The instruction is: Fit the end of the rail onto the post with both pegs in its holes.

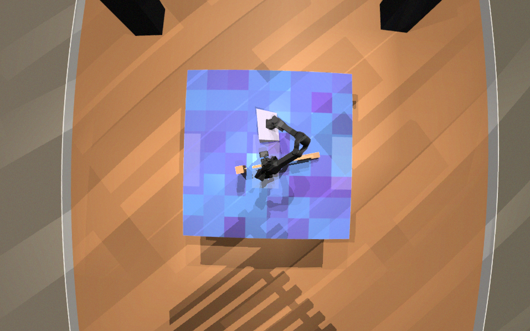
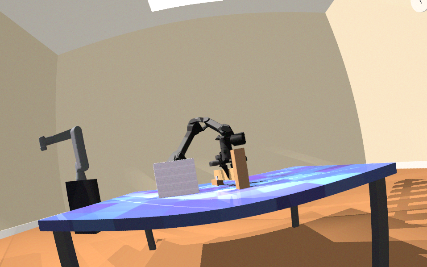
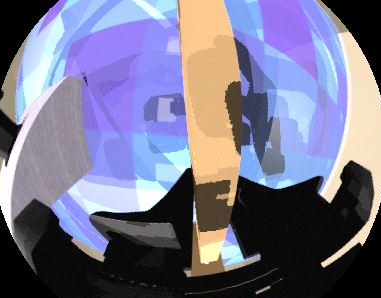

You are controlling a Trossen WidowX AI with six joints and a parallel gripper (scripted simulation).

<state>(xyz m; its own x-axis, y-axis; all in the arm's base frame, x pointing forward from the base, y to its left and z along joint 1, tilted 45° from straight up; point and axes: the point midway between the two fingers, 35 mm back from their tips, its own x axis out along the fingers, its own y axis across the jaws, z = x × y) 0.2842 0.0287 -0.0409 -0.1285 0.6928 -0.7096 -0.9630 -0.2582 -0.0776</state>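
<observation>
The black parallel-jaw gripper was closed on the long pale wooden bed rail, its fingertips partly obscured. In the top view, the black jointed arm covered the rail's middle; the near end lay apart from the short upright wooden post. Peg and hole details were too small to verify. The far-end bracket seating could not be confirmed.

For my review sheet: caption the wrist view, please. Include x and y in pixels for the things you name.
The tool [image 3: 202, 170] grips the wooden rail [image 3: 209, 100], a pale block [image 3: 52, 145] at left.
</observation>
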